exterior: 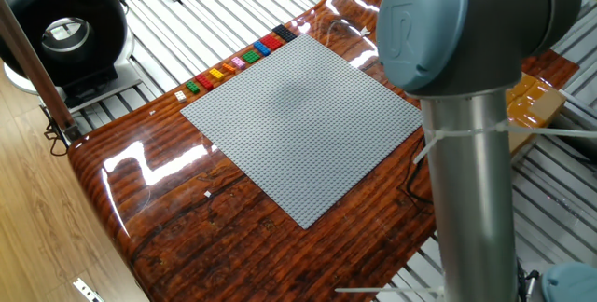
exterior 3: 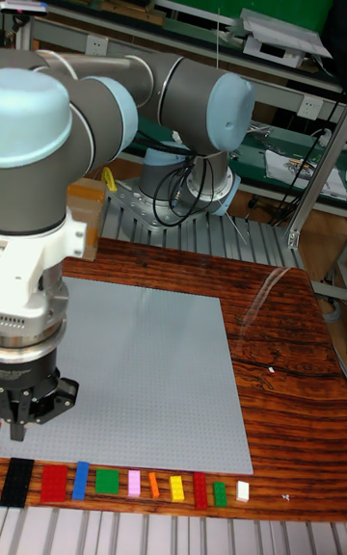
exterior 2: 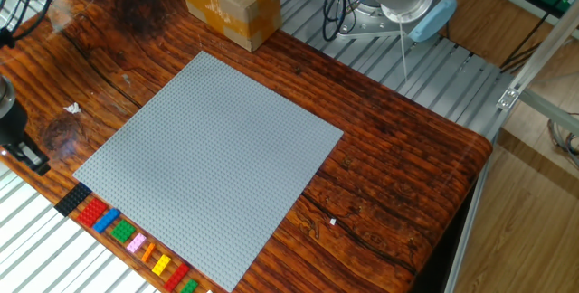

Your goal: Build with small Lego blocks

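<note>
Hovering with the gripper (exterior 3: 35,417) just off the corner of the grey baseplate (exterior 3: 145,372), near the black end of the row. Carrying nothing visible between the dark fingers; not managing to tell how wide the jaws are standing.

Lining up along the near edge of the baseplate on the wood: the small bricks (exterior 3: 106,483), side by side, black, red, blue, green, pink, orange, yellow and more.

Judging a first pick to be the step in hand, and so advising:
- centring over one brick
- squaring the jaws to its flat sides
- descending straight
- avoiding nudging its neighbours, sitting close beside it

Dealing with hard, glossy, tiny rectangular plastic; likely slipping under a skewed pinch. Showing a fine studded texture across the flat square baseplate, against glossy, grained wood.
</note>
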Tool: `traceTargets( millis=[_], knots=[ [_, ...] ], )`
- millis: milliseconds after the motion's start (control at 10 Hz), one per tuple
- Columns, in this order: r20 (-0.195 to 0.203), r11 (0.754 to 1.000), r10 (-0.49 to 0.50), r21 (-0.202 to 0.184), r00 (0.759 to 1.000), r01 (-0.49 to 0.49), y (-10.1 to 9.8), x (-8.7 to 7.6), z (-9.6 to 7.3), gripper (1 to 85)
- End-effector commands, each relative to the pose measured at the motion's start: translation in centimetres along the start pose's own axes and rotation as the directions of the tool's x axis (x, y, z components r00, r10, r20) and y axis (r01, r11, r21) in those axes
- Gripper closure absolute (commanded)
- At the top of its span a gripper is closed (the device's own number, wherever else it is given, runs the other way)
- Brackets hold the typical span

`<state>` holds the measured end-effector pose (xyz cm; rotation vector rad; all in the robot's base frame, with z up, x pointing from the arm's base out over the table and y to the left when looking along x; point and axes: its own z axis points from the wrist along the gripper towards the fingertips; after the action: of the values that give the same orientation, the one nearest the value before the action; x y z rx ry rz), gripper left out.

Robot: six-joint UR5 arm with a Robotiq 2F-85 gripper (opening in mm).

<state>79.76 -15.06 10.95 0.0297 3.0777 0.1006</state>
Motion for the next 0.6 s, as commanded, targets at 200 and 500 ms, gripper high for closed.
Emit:
traceTargets(
  millis=[200, 500],
  knots=[
    [0.033, 1.000, 0.000, -0.021, 0.999, 0.001, 0.3, -1.5, 1.9, 77.0],
    [0.036, 0.999, 0.023, -0.025, 0.999, -0.022, 0.3, -1.6, 2.2, 79.0]
  ],
)
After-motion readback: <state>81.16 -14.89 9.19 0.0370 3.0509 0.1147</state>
